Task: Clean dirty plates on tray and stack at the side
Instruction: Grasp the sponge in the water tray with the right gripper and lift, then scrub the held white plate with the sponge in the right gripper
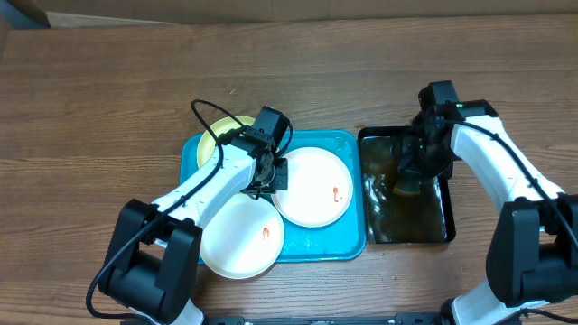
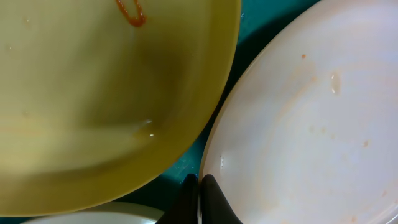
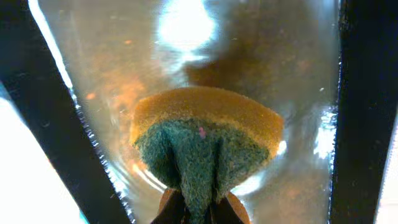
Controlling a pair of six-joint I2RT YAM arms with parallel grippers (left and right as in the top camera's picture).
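Note:
Three plates lie on the turquoise tray [image 1: 327, 242]. A yellow-green plate [image 1: 223, 126] with an orange smear sits at the back left. One white plate [image 1: 318, 185] with a red smear is at the right. Another white plate [image 1: 239, 236] hangs over the tray's front left edge. My left gripper [image 1: 274, 176] is shut on the left rim of the right white plate [image 2: 311, 124], next to the yellow-green plate [image 2: 93, 93]. Over the black tray, my right gripper [image 3: 200, 202] is shut on a yellow and green sponge [image 3: 205, 130], pinching its green side.
The black tray [image 1: 450, 212] of murky brown water stands just right of the turquoise tray, and its dark rims [image 3: 56, 137] flank the sponge. Brown wooden tabletop [image 1: 90, 108] surrounds both trays.

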